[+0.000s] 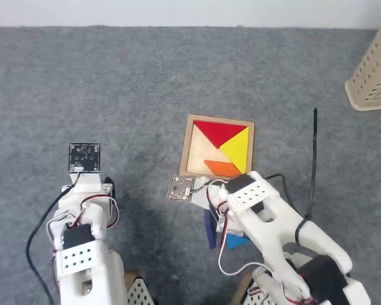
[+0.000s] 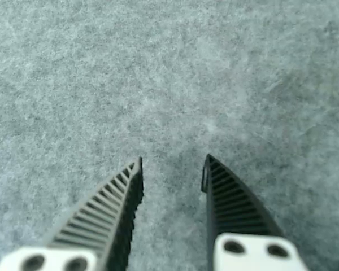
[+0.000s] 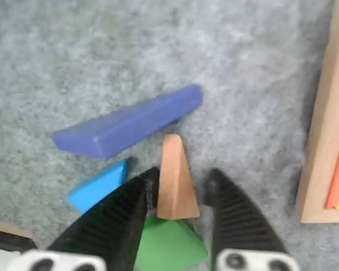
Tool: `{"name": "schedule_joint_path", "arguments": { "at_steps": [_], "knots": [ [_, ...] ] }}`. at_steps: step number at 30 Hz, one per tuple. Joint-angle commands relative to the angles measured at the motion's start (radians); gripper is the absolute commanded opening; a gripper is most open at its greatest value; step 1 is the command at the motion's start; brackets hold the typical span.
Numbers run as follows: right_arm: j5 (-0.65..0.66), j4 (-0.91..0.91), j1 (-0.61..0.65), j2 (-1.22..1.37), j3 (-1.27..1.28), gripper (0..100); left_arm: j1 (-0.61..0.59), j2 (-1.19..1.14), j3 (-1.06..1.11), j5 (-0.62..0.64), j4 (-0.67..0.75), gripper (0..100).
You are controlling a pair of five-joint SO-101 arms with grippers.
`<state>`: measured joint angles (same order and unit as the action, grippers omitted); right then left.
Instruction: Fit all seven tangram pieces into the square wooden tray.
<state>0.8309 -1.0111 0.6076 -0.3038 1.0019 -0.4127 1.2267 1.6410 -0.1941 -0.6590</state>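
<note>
The square wooden tray (image 1: 189, 147) holds a red triangle (image 1: 217, 132), a yellow triangle (image 1: 238, 151) and an orange piece (image 1: 223, 168). Just in front of its near edge is my right arm (image 1: 260, 203). My right gripper (image 3: 182, 174) is open, its fingers on either side of a plain wooden triangle (image 3: 175, 169) lying on the carpet. A dark blue bar-shaped piece (image 3: 130, 121), a light blue piece (image 3: 99, 185) and a green piece (image 3: 169, 244) lie around it. My left gripper (image 2: 173, 162) hangs open over bare carpet, off to the tray's left.
Grey carpet covers the table. A beige perforated basket (image 1: 373, 70) stands at the far right. A black cable (image 1: 314, 159) runs beside the tray's right side. The tray's wooden rim (image 3: 322, 141) is close beside my right gripper.
</note>
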Motion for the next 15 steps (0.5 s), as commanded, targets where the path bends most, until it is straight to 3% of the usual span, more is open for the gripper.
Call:
{"name": "schedule_joint_path", "arguments": {
  "at_steps": [1,8,15],
  "knots": [
    [-0.020,0.028,-0.044,0.002,0.009,0.4,-0.003,0.020,-0.004,-0.006,0.026,17],
    [-0.183,0.016,-0.165,0.002,-0.107,0.6,-0.003,0.020,-0.004,-0.006,0.026,17],
    [-0.313,-0.008,-0.189,0.016,-0.299,0.6,-0.003,0.020,-0.004,-0.006,0.026,17]
  ]
}}
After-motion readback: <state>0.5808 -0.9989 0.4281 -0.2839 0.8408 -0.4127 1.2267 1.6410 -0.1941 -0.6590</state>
